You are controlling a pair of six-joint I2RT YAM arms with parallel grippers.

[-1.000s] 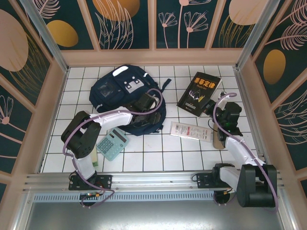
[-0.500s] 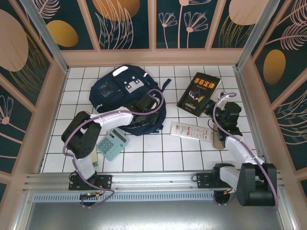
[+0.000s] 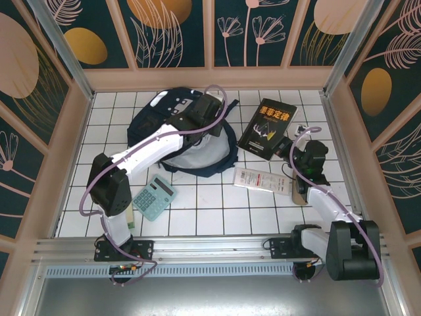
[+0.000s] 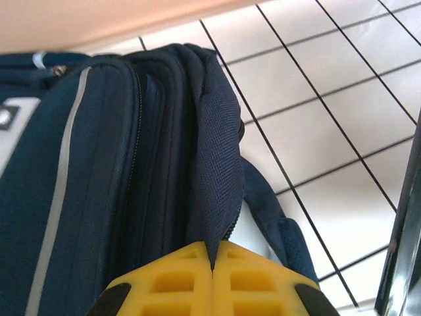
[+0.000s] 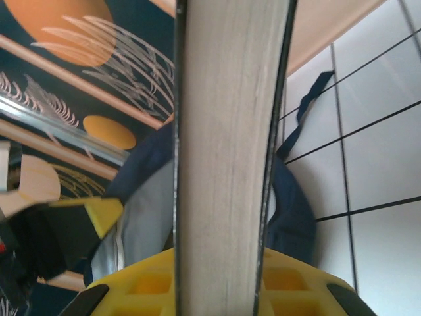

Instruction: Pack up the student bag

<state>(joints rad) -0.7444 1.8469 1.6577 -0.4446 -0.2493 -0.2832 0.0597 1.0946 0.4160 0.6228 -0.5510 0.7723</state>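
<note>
From above, the backpack lies left of centre toward the back of the desk, its flap held up by the left end effector. Left wrist: its fingers pinch shut on backpack fabric. Right wrist: the right end effector clamps a book.

The black book has big orange Chinese signs on its cover. They look like 墨菲定律, but they are small, so I am not sure. The flat white packet has a red mark and lines of print, too tiny to read. The calculator keys and the pale patches on the student bag are too small to read.
</note>
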